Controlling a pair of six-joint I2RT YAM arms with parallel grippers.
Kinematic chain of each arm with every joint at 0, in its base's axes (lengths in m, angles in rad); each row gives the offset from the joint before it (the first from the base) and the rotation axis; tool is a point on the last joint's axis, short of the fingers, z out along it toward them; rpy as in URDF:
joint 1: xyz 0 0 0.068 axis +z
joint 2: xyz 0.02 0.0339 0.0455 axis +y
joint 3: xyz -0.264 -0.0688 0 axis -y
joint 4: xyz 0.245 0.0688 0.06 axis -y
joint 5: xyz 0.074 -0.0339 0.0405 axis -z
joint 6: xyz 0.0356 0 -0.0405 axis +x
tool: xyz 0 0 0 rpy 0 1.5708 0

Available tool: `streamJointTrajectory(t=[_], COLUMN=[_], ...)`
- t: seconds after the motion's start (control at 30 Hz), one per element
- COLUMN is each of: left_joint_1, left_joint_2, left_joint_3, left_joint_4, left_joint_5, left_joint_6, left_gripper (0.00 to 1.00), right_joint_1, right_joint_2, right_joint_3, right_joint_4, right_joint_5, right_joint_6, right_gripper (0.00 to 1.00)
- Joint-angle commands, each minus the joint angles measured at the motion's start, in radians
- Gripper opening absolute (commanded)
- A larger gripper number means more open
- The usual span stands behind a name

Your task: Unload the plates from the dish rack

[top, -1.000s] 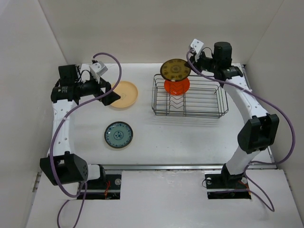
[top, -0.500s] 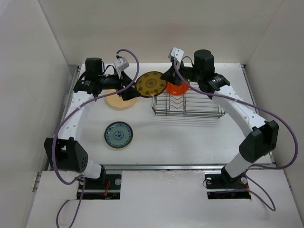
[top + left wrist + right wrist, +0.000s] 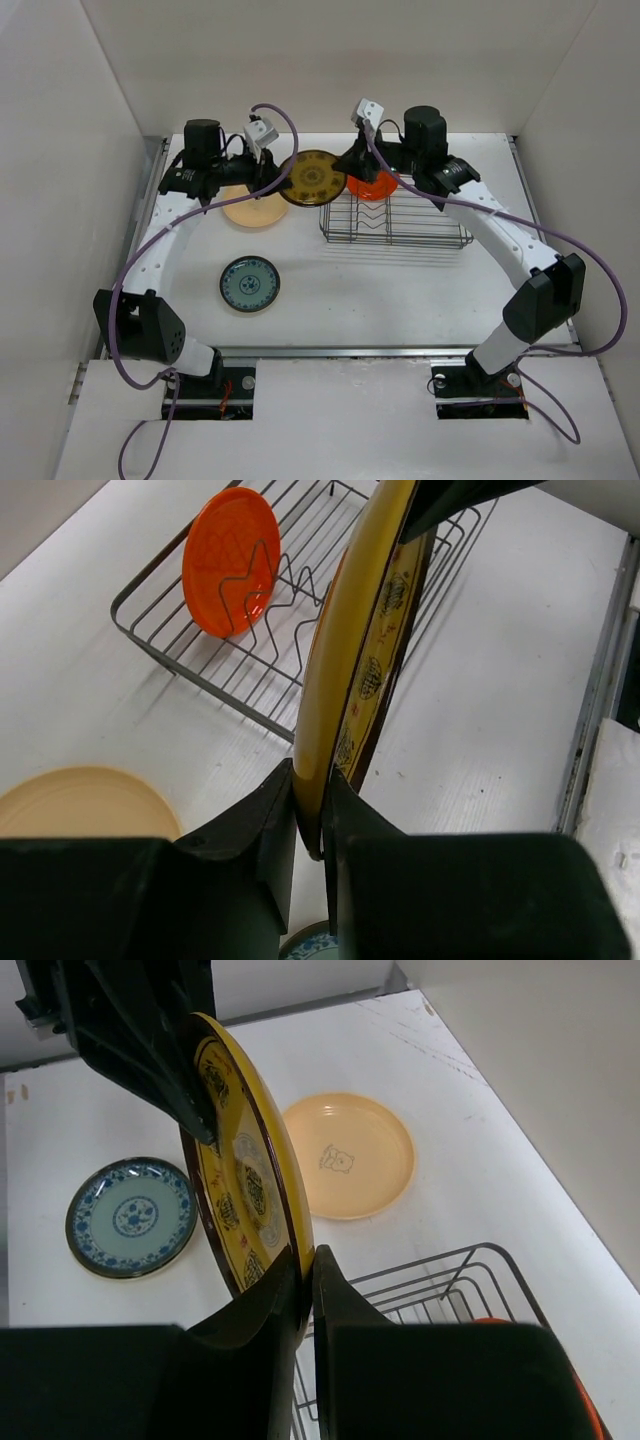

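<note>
Yellow plate point(image 3: 318, 178) nudged left, face tilted up; left gripper point(image 3: 308, 785), right gripper point(image 3: 305, 1260) clamp rim.

Yellow patterned plate point(image 3: 318, 178) on edge beside dish rack point(image 3: 410, 218)

The top external camera sits high above and behind the arm bases point(image 3: 478, 385), which lie along the bottom of its frame. It looks steeply down from afar on the whole white counter point(image 3: 400, 290).

The left wrist camera rides close behind the left pincer point(image 3: 310, 780), whose black fingers fill the lower frame. It faces the dark wire dish rack point(image 3: 215, 685) at upper left.

The right wrist camera, just as close over the right pincer point(image 3: 306, 1260), faces the opposite way, toward the round plain peach plate point(image 3: 350, 1155) and the dark teal patterned plate point(image 3: 130, 1215).

All three views share the round yellow patterned plate point(image 3: 313, 178), which both wrist cameras see edge-on from opposite sides.
</note>
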Motion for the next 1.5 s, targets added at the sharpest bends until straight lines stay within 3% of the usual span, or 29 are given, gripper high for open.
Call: streamJointTrajectory(t=[0.0, 0.03, 0.07, 0.17, 0.2, 0.27, 0.47, 0.6, 0.63, 0.67, 0.7, 0.83, 0.97, 1.47], left_joint_1=[-0.006, -0.006, -0.006, -0.006, 0.008, 0.032, 0.23, 0.317, 0.334, 0.368, 0.385, 0.407, 0.407, 0.407], left_joint_2=[-0.024, -0.024, -0.024, -0.024, -0.033, -0.033, -0.06, 0.022, 0.068, 0.091, 0.111, 0.098, 0.098, 0.185], left_joint_3=[0.003, 0.003, -0.006, -0.018, -0.03, -0.043, -0.098, -0.019, -0.005, 0.006, -0.003, -0.142, -0.185, -0.301], left_joint_4=[0.06, 0.07, 0.081, 0.106, 0.106, 0.106, -0.053, -0.444, -0.618, -0.691, -0.742, -0.742, -0.742, -0.742], left_joint_5=[-0.07, -0.07, -0.085, -0.099, -0.099, -0.081, 0.034, 0.028, 0.028, 0.012, -0.005, -0.131, -0.177, -0.228], left_joint_6=[-0.039, -0.048, -0.048, -0.084, -0.094, -0.107, -0.024, 0.317, 0.408, 0.562, 0.603, 0.694, 0.735, 0.814], left_gripper=[0.0, 0.0, 0.0, 0.0, 0.0, 0.0, 0.0, 0.0, 0.0, 0.0, 0.0, 0.0, 0.0, 0.0], right_joint_1=[0.034, 0.034, 0.034, 0.034, 0.034, 0.034, 0.013, -0.023, -0.047, -0.047, -0.063, -0.083, -0.092, -0.11], right_joint_2=[-0.044, -0.044, -0.044, -0.044, -0.044, -0.055, -0.074, -0.074, -0.074, -0.074, -0.074, -0.084, -0.084, -0.084], right_joint_3=[0.018, 0.018, 0.018, 0.009, 0.009, -0.002, -0.023, -0.043, -0.043, -0.052, -0.065, -0.103, -0.112, -0.131], right_joint_4=[0.077, 0.086, 0.086, 0.086, 0.086, 0.086, 0.095, 0.095, 0.095, 0.095, 0.106, 0.124, 0.124, 0.134], right_joint_5=[-0.1, -0.1, -0.1, -0.122, -0.122, -0.061, 0.23, 0.309, 0.309, 0.309, 0.309, 0.309, 0.309, 0.3], right_joint_6=[0.039, 0.039, 0.055, 0.073, 0.073, 0.073, 0.064, 0.042, 0.032, 0.032, 0.021, 0.003, 0.003, -0.017], right_gripper=[0.0, 0.02, 0.28, 0.63, 0.86, 0.99, 0.99, 0.99, 0.99, 0.99, 0.99, 0.99, 0.99, 0.99])
